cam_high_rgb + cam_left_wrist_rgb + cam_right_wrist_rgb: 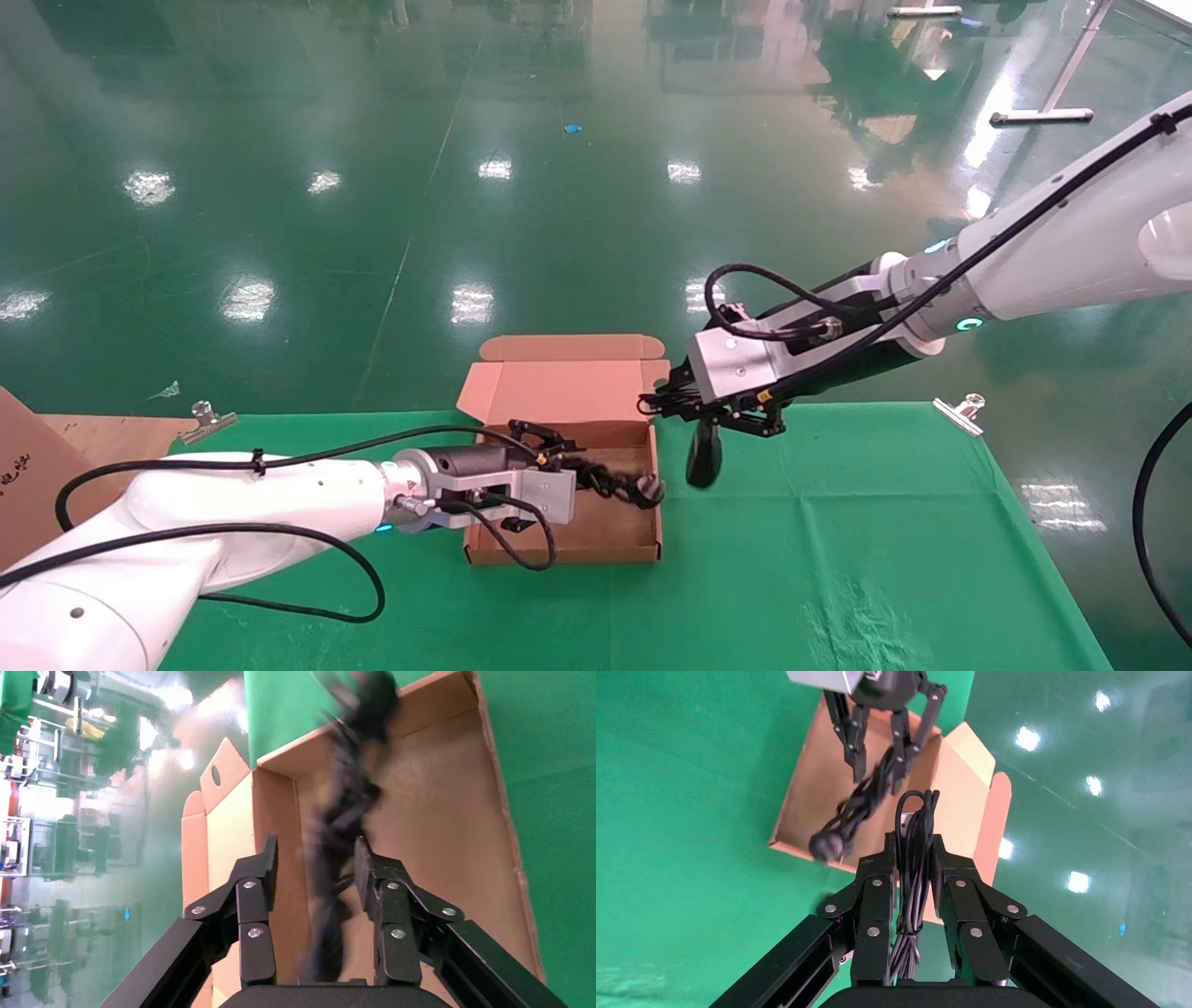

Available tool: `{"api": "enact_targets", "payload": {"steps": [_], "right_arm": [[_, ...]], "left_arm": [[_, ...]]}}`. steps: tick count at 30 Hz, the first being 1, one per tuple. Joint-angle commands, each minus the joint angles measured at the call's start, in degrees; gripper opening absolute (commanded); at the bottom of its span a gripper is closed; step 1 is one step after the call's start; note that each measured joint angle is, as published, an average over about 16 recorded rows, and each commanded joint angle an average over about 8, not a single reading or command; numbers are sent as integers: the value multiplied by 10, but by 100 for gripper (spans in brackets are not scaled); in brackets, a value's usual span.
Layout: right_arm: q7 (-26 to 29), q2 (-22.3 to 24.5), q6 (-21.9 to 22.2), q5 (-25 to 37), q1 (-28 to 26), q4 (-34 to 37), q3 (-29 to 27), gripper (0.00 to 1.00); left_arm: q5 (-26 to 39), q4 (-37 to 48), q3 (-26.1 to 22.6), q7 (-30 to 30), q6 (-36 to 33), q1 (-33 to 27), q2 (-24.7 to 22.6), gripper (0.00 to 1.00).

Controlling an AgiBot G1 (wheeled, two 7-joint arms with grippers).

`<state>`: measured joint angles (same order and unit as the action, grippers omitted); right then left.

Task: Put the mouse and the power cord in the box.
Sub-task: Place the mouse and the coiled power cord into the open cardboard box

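The left gripper (559, 445) is releasing the power cord (615, 485) over the box (563, 545), its length running rightward. The right gripper (652, 403), just right, is clenching the mouse (704, 457), which is dangling lengthwise downward.

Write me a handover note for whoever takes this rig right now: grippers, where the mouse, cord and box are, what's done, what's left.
Left gripper: over the box, fingers spread with the power cord hanging between them; it is just being let go. The plug end is at the box's right wall, about at rim height.
Right gripper: raised just right of the box, shut on the mouse's thin cable; the mouse dangles below it, above the green cloth, outside the box.
Box: open, lid flap folded back.
Done: both items picked up.
Left: settle the cord fully inside, move the mouse over the box and release.
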<state>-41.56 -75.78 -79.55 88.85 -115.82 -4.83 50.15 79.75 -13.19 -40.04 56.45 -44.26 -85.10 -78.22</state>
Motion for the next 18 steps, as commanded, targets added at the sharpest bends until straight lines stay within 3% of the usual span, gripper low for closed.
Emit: {"api": "enact_targets", "payload": {"steps": [1, 11, 18], "right_arm": [[-2, -2, -3, -1, -1, 3, 0, 0], [10, -15, -5, -2, -5, -15, 2, 0], [50, -25, 12, -14, 15, -88, 11, 0]], "left_arm": [[-4, -2, -7, -3, 3, 0, 0, 100], [-27, -3, -34, -4, 16, -16, 6, 100], [-60, 26, -25, 1, -125, -54, 54, 100]]}}
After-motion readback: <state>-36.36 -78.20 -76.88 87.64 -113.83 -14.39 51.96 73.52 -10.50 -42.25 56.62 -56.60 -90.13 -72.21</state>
